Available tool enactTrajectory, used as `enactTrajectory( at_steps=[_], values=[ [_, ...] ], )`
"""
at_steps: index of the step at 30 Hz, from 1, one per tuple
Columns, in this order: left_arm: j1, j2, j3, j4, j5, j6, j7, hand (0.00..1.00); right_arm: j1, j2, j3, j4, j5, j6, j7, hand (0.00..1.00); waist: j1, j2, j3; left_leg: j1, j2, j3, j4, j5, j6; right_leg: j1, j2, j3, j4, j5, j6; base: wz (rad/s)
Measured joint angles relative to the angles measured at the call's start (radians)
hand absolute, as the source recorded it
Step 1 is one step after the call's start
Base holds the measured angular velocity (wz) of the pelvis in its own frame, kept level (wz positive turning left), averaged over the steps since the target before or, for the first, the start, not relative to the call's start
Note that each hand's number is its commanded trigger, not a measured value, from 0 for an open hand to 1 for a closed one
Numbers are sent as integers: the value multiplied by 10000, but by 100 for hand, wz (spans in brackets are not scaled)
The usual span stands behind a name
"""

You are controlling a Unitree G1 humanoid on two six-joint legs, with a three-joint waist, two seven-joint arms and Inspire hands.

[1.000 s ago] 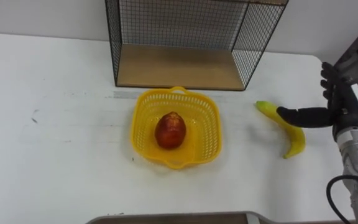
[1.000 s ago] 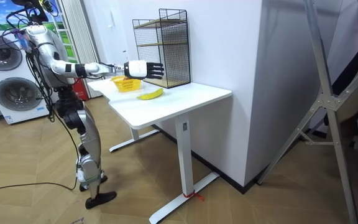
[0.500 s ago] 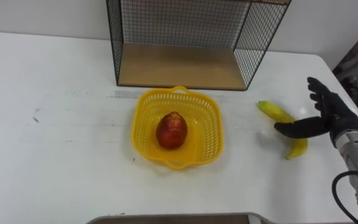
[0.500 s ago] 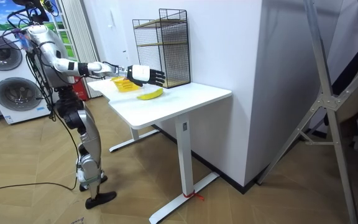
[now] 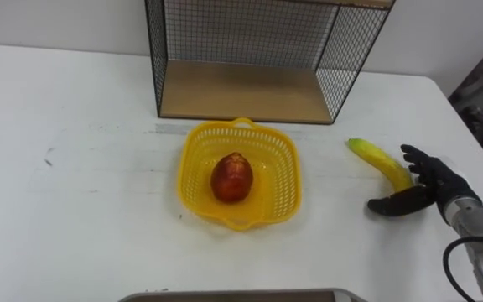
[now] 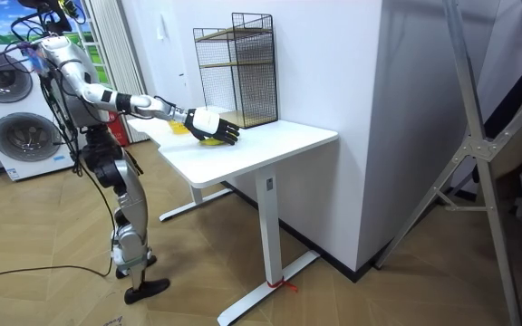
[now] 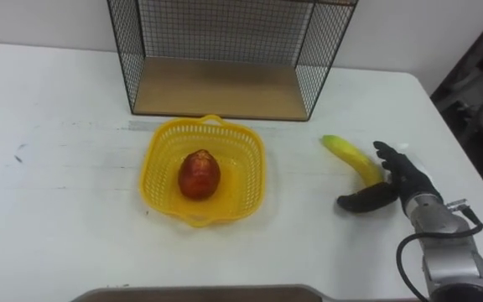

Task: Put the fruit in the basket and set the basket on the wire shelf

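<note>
White table [image 5: 74, 210] | banana [image 5: 377, 157] partly beneath right robot hand [image 5: 437, 186] | fingers [image 5: 415, 156] spread

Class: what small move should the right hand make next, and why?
Probably curl the right hand round the banana: its open fingers sit at the banana's near end without gripping it, and the red fruit already lies in the yellow basket.

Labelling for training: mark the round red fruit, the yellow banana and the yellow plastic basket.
Round red fruit [image 5: 230, 177]: left eye view, its middle.
Yellow banana [image 5: 377, 158]: left eye view, bare upper half.
Yellow plastic basket [image 5: 293, 180]: left eye view, right rim.
</note>
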Motion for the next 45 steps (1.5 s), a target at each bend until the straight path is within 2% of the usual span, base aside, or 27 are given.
enactTrajectory(
  at_steps=[1,5,12,18,25,26,27,28,37,45],
  values=[
    [6,28,8,4,-113,0,-76,0,-3,-10,-1,77,-36,-10,43,0,-13,71,37,79,0,-5,-20,0,0,58,-1,0,-13,0,1,0],
    [-144,195,35,6,-109,0,-137,0,-210,-58,-1,423,-246,-45,173,0,-6,77,16,39,-5,-21,0,-1,0,37,-7,-31,4,0,0,0],
    [-224,290,23,102,-105,5,-158,0,-331,-77,3,1060,-288,-158,184,0,33,156,-162,91,-3,-73,24,-1,1,63,-27,-132,17,0,0,2],
    [-330,302,10,539,-106,6,-158,0,-420,-105,3,1466,-323,-405,147,0,36,268,-133,177,2,-142,40,-4,-1,199,-33,-204,20,1,1,2],
    [-360,304,0,690,-109,8,-191,0,-494,-104,2,1476,-766,-409,190,0,33,285,-118,164,-47,-179,16,-5,-2,199,-29,-226,40,1,1,0],
    [-360,305,0,689,-109,8,-208,0,-494,-104,2,1469,-826,-409,193,32,32,273,-122,167,-48,-177,27,-5,-1,196,-29,-219,40,0,1,0],
    [-370,307,1,690,-109,8,-271,0,-495,-104,2,1460,-894,-409,198,58,31,257,-124,167,-47,-176,27,-4,-1,191,-30,-212,38,0,1,0],
    [-377,307,0,689,-110,8,-298,0,-495,-104,2,1460,-903,-409,199,100,32,244,-127,168,-47,-176,27,-4,-1,187,-30,-208,36,0,1,0],
    [-657,308,0,884,-119,-60,-384,0,-558,-130,-21,1464,-1966,-420,-368,100,52,158,-113,224,-3,-171,8,-4,0,224,-22,-216,8,0,1,0],
    [-1030,311,-66,1014,-113,-127,-418,0,-588,-157,-16,1486,-2190,-407,-466,100,42,227,-65,223,-8,-172,-9,-4,-1,211,-21,-233,6,0,1,0]
  ],
)
